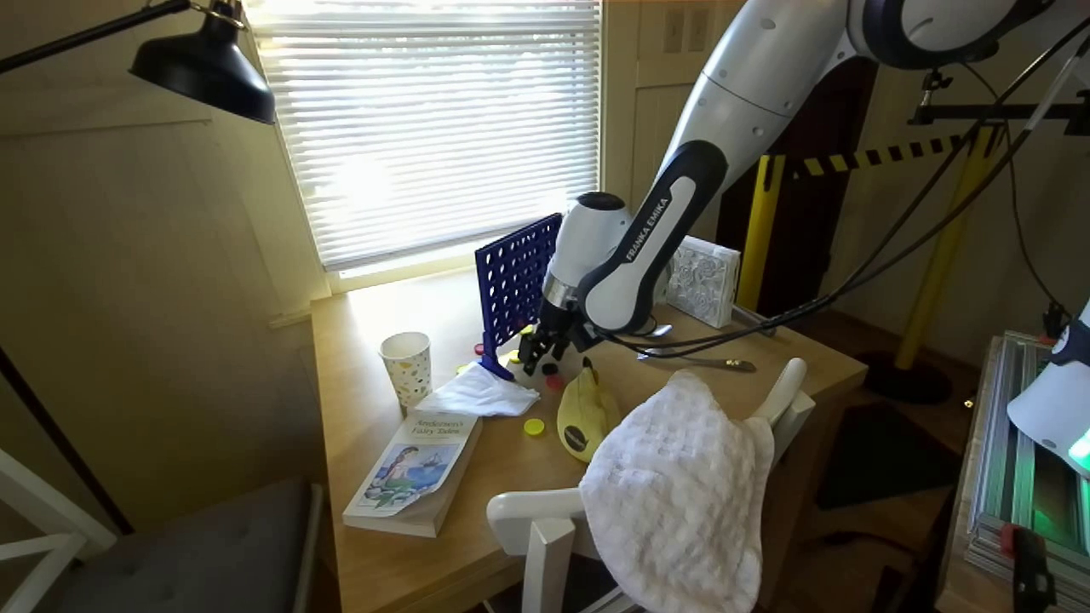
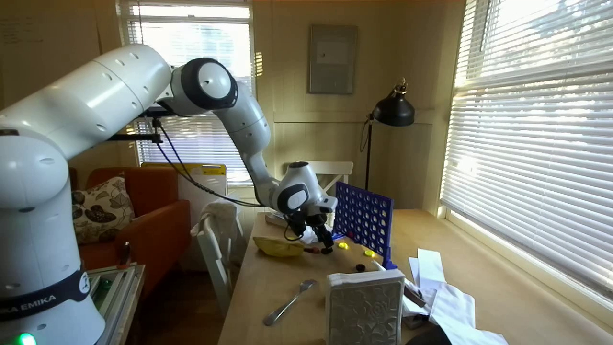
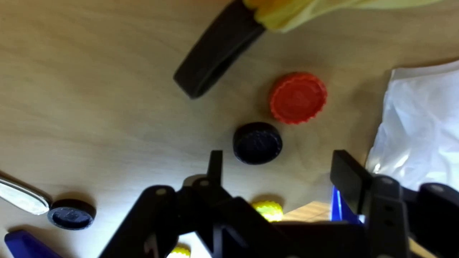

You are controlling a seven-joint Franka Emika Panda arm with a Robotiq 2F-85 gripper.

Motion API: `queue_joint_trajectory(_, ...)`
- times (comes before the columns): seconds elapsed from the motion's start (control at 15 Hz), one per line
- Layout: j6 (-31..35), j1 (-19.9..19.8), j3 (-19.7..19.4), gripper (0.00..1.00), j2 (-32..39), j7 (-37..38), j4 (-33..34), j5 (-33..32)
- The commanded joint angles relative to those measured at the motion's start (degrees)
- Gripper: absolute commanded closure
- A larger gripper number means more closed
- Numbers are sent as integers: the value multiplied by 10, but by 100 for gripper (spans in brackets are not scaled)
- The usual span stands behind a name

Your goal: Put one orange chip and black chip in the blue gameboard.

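Observation:
The dark-blue gameboard (image 1: pixel 486 298) stands upright on the table in both exterior views (image 2: pixel 389 225); its blue parts edge into the wrist view (image 3: pixel 27 244). My gripper (image 3: pixel 277 153) is open and empty, low over the table beside the board, also seen in both exterior views (image 1: pixel 542 351) (image 2: pixel 320 235). In the wrist view a black chip (image 3: pixel 257 143) lies just ahead of the fingertips, nearer the left finger. A red-orange chip (image 3: pixel 298 98) lies beside it, farther ahead. Another black chip (image 3: pixel 71 214) lies at the lower left, beside a metal utensil end.
A banana (image 1: pixel 585 417) lies close to the chips. Yellow chips (image 1: pixel 534 426) (image 3: pixel 268 210) are scattered around the board. A white napkin or bag (image 1: pixel 481 392), paper cup (image 1: pixel 406 368) and book (image 1: pixel 413 468) are near the board. A white box (image 2: pixel 365 306) and fork (image 2: pixel 289 303) stand behind.

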Motion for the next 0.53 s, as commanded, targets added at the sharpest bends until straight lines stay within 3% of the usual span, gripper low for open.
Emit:
queue_joint_trajectory(0.0, -28, 27, -33, 19, 18, 41, 27, -13)
queue_joint_trajectory(0.47, -41, 34, -40, 23, 30, 60, 41, -15)
